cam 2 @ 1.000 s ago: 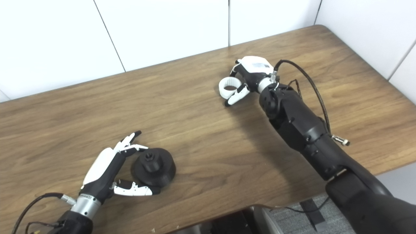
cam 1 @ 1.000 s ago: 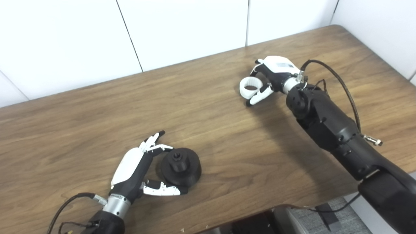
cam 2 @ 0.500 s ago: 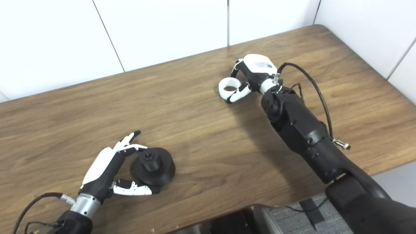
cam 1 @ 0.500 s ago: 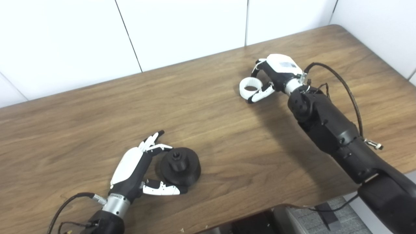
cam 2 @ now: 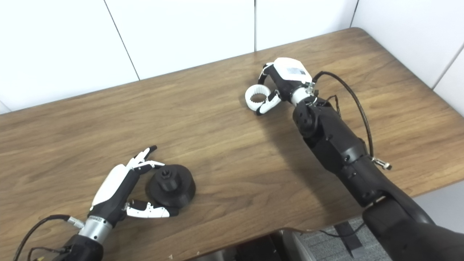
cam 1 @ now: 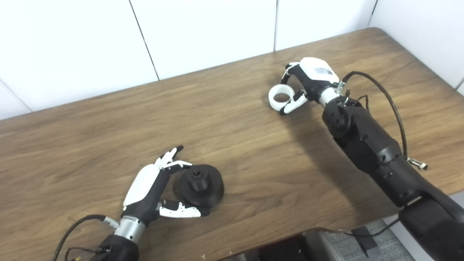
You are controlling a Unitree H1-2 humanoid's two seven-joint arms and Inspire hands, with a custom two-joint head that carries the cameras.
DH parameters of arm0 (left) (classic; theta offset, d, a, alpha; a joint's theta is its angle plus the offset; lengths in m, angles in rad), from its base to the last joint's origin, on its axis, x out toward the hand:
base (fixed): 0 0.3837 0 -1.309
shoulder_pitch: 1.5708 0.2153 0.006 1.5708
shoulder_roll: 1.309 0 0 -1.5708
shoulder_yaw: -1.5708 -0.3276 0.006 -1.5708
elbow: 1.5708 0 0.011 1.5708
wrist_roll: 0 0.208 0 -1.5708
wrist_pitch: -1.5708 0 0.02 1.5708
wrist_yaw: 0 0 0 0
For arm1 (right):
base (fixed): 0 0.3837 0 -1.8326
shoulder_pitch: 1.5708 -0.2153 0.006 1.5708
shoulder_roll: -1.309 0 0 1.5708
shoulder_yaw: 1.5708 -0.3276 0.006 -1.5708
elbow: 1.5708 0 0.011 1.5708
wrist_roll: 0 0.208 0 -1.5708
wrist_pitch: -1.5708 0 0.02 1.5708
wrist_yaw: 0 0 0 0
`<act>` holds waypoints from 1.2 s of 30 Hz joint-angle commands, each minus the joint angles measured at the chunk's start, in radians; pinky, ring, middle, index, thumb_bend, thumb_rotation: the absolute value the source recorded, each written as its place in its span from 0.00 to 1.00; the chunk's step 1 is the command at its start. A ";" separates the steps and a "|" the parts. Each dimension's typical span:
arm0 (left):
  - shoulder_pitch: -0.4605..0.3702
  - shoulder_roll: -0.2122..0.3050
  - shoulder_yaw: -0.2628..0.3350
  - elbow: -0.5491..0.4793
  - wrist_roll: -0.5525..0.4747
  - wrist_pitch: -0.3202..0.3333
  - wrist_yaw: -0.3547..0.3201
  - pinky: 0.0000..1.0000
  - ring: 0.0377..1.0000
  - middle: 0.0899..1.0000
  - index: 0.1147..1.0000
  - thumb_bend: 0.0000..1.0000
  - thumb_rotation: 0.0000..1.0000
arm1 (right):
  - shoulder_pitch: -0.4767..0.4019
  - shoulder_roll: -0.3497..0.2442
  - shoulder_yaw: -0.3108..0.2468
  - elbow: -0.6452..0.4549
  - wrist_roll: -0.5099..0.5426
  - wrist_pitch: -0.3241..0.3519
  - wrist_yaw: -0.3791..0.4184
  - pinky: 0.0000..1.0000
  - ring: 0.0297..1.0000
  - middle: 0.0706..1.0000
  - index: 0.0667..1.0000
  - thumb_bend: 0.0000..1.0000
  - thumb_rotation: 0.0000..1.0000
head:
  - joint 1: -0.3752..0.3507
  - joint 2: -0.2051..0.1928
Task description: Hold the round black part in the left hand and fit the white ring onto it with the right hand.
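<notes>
L hand [cam 1: 150, 190] lies on the wooden tabletop [cam 1: 108, 127] near the front-left edge, palm turned toward the round black part [cam 1: 201, 185]. Fingers [cam 1: 170, 157] stretched out & spread, curving round the part's far-left side; thumb [cam 1: 181, 211] runs along its near side, tip at or touching the part's lower rim. Hand is cupped loosely round the part, wide open, not clamped on it; can't tell if the fingertips actually touch the rim. Black part sits flat on the tabletop w/ its raised centre hub facing up.

R hand [cam 2: 284, 81] is far back on the right side of the tabletop, well apart from the L hand & the black part. It grips the white ring [cam 2: 256, 98]: fingers hooked over the ring's far-right edge, thumb pressed vs its near-right side, so the ring is pinched at one side w/ most of it sticking out to the left of the hand. Ring's opening faces roughly up; ribbed inner wall shows. Ring looks slightly above the tabletop or just grazing it – can't tell which. R forearm runs in from the lower right, black cable looping along it
</notes>
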 commanded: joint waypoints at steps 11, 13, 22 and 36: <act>-0.023 -0.003 0.007 -0.026 0.004 -0.011 0.017 1.00 1.00 1.00 0.57 1.00 0.37 | -0.018 0.001 -0.038 -0.091 -0.005 -0.016 -0.050 0.89 0.87 0.86 0.45 0.52 0.15 | 0.006 0.003; -0.024 -0.004 0.007 -0.025 0.005 -0.010 0.017 1.00 1.00 1.00 0.57 1.00 0.37 | -0.017 0.001 -0.043 -0.107 -0.003 -0.018 -0.053 0.89 0.86 0.85 0.45 0.52 0.15 | 0.010 0.004; -0.024 -0.006 0.008 -0.025 0.010 -0.009 0.019 1.00 1.00 1.00 0.57 0.99 0.37 | -0.019 0.001 -0.054 -0.160 -0.010 -0.017 -0.043 0.87 0.86 0.85 0.45 0.52 0.16 | 0.013 0.007; -0.037 -0.022 0.003 -0.027 0.032 0.011 0.018 1.00 1.00 1.00 0.57 0.99 0.37 | -0.003 -0.016 -0.074 -0.295 0.023 -0.047 -0.002 0.93 0.88 0.86 0.45 0.52 0.16 | 0.125 0.025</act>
